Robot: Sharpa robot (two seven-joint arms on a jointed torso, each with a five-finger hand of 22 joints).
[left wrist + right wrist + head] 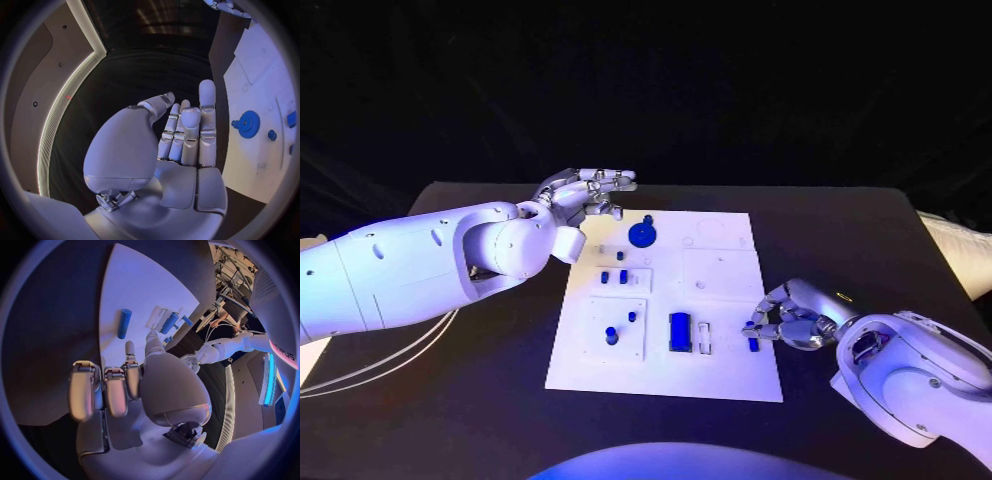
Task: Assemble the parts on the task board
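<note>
The board (pixel 718 375) sits mid-table (pixel 473 400), long side running away from the robot. On it: a blue gear (pixel 643 235) near the far left, two small blue pegs (pixel 613 276) in the square recess below that, a dot and an oval piece (pixel 612 336) in the near-left recess, and a blue block (pixel 679 331) standing in a slot near the middle of the near half.

The left hand (pixel 593 190) hovers over the board's far left corner, just beyond the gear. In its wrist view the fingers (pixel 207 120) are straight and close together, thumb alongside, nothing in them, so I'd call it open (the gear (pixel 249 124) sits well off to the side there, not touched).

The right hand (pixel 788 318) is at the board's right edge, near half, fingers curled in. There's a small blue piece (pixel 753 344) right under the fingertips on the board's edge, but I can't tell if it's pinched or just lying there. Its wrist view shows a blue cylinder (pixel 124 323) lying loose on the board (pixel 144 285) past the fingers (pixel 106 390).
</note>
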